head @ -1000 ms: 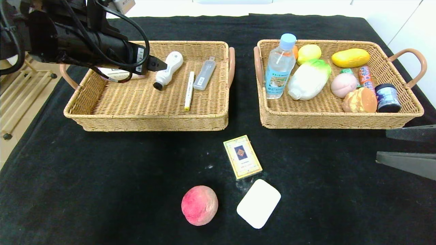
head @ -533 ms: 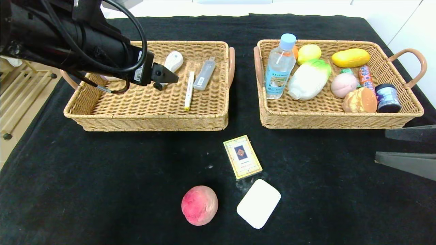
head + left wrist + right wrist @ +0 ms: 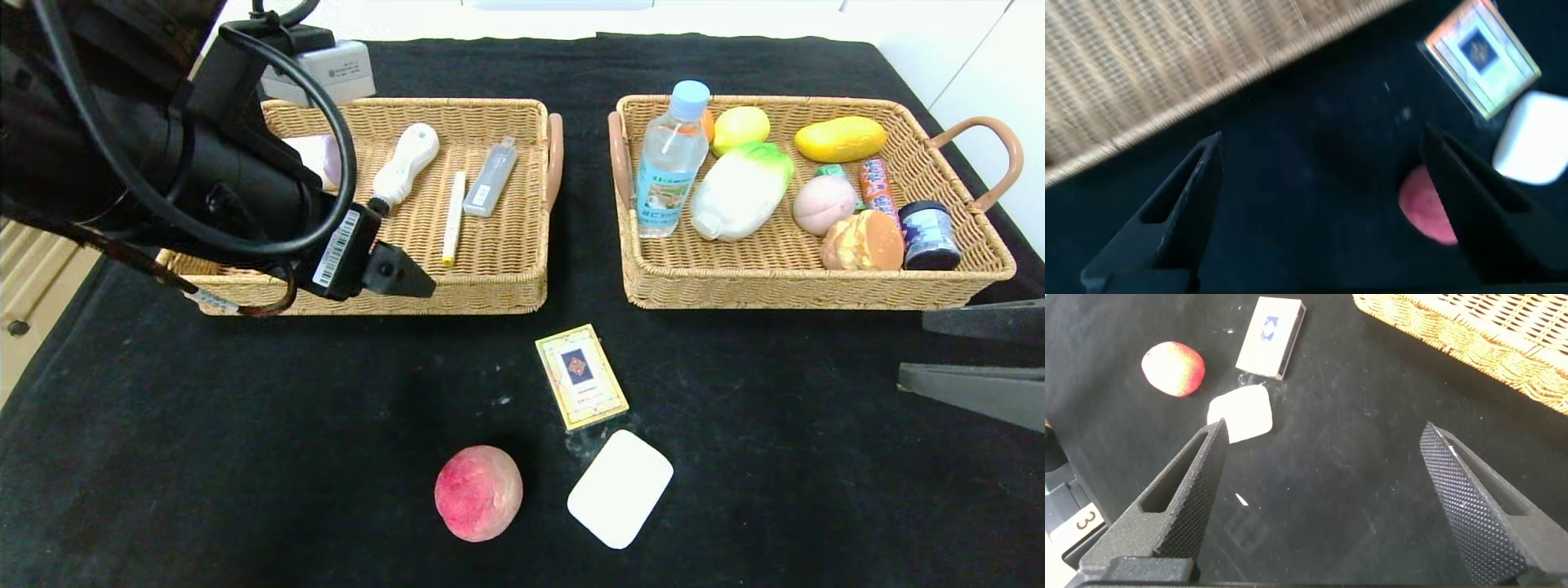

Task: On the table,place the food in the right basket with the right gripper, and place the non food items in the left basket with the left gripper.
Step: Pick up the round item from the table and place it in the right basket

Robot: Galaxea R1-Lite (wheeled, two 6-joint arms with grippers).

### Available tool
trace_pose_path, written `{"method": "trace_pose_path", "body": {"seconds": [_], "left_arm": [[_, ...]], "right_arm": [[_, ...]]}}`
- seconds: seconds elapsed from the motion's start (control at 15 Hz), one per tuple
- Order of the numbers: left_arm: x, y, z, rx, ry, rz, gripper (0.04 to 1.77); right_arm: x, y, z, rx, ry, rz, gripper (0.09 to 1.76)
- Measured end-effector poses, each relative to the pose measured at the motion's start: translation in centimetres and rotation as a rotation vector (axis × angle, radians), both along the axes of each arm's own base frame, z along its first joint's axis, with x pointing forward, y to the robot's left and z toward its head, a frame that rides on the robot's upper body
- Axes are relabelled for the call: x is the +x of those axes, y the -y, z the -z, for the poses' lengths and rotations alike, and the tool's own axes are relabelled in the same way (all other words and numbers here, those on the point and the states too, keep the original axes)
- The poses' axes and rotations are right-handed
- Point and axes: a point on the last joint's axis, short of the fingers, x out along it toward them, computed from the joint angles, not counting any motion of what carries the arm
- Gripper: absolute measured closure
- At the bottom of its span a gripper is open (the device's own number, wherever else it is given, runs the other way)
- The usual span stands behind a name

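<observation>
My left gripper [image 3: 415, 284] is open and empty, above the front rim of the left basket [image 3: 490, 292]. In the left wrist view its fingers [image 3: 1321, 139] spread over black cloth. The peach [image 3: 478, 492], gold-edged card box [image 3: 581, 376] and white pad [image 3: 620, 487] lie on the table [image 3: 245, 449] in front. They also show in the left wrist view as peach [image 3: 1422, 214], box [image 3: 1482, 57] and pad [image 3: 1535, 147]. The white brush-tip bottle [image 3: 402, 167] lies in the left basket. The water bottle [image 3: 671, 159] and pink bun [image 3: 824, 204] are in the right basket [image 3: 775, 287]. My right gripper [image 3: 913, 347] is open, parked at the right edge.
The left basket also holds a yellow-tipped pen [image 3: 452, 216] and a grey case [image 3: 490, 177]. The right basket holds several other foods and a dark jar [image 3: 928, 235]. The right wrist view shows the peach [image 3: 1173, 368], pad [image 3: 1241, 414], box [image 3: 1270, 327] and basket corner [image 3: 1486, 327].
My left gripper has moved from over the left basket's inside toward the front, to its front rim, still empty. The right arm has not moved.
</observation>
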Motion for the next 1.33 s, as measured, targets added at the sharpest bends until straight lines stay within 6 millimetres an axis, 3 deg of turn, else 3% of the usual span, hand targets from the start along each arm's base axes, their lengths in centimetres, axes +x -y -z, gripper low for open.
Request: {"method": "trace_pose_path", "body": {"seconds": [0.67,1.33], "left_arm": [[-3.0,3.6,2.5,-0.121,-0.241,-0.073,0.10],[-2.4,6.8,6.9,-0.143,-0.420,-0.221,0.09]], "right_arm": [[0.0,0.0,0.0,0.000,0.001,0.002,0.14],[0.1,0.0,0.0,-0.001,-0.002,0.003,0.14]]}}
